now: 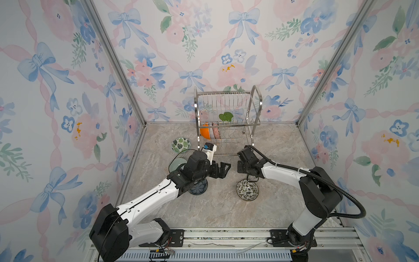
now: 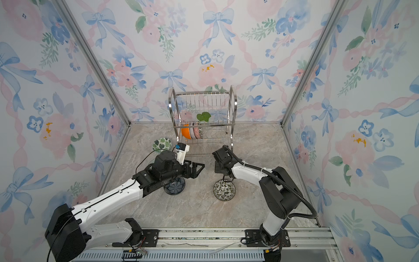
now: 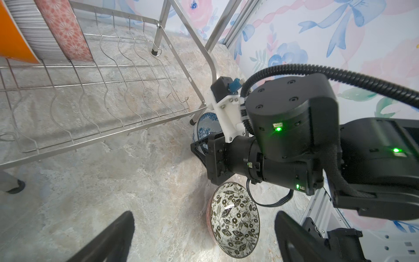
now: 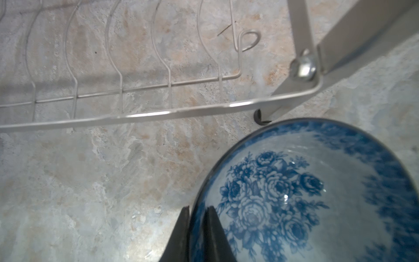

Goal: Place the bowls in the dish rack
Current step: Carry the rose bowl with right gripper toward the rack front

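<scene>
Currently the dish rack (image 1: pixel 224 92) holds three bowls (image 1: pixel 204 133) below, a green shape (image 1: pixel 225 117) above; right tool (image 4: pixel 197 212) pinches the blue-white floral bowl (image 4: pixel 294 192) by its rim, left tool (image 3: pixel 204 217) gapes empty.

Eight bowls, one dish rack, two arms.

Three bowls stand in the lower tier of the single two-tier dish rack (image 1: pixel 224 92): one orange bowl (image 3: pixel 11 38), one striped bowl (image 3: pixel 34 29) and one pink-patterned bowl (image 3: pixel 65 29). Five more are outside it: one green-leaf bowl (image 1: pixel 180 145), one pale green bowl, one dark blue flower bowl (image 1: pixel 200 188), one black-white leaf bowl (image 1: pixel 247 190) and one blue-white floral bowl (image 4: pixel 283 192). One green shape (image 1: pixel 226 117) sits on the upper tier; what it is cannot be told. The left arm (image 1: pixel 149 197) and right arm (image 1: pixel 283 173) carry one end effector each: left end effector (image 1: pixel 225 170), right end effector (image 4: pixel 198 209).
</scene>
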Robot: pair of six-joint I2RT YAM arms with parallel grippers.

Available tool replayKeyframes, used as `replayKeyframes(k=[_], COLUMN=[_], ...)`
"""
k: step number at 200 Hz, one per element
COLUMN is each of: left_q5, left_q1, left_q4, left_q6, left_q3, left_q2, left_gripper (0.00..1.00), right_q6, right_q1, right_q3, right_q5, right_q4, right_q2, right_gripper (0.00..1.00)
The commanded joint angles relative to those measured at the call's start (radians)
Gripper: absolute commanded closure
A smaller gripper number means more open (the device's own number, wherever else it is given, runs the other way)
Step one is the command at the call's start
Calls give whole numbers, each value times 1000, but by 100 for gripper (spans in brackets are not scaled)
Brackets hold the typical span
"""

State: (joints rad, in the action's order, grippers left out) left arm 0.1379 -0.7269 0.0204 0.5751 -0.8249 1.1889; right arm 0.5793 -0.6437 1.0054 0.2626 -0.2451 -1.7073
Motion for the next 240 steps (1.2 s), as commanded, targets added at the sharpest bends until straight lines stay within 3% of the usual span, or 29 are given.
replayKeyframes(k=[1, 240], left_q5=[-10, -21], left_q1=[-7, -5], left_q4=[17, 18], left_q6=[-24, -32], left_q3=[3, 16], left_q2=[-22, -49], left_gripper=[2, 2], right_q6=[13, -63], right_q1=[-19, 3], right_q3=[-23, 62], right_q5=[-110, -106], right_q4=[-165, -249], right_q2=[-58, -124], right_gripper=[82, 66])
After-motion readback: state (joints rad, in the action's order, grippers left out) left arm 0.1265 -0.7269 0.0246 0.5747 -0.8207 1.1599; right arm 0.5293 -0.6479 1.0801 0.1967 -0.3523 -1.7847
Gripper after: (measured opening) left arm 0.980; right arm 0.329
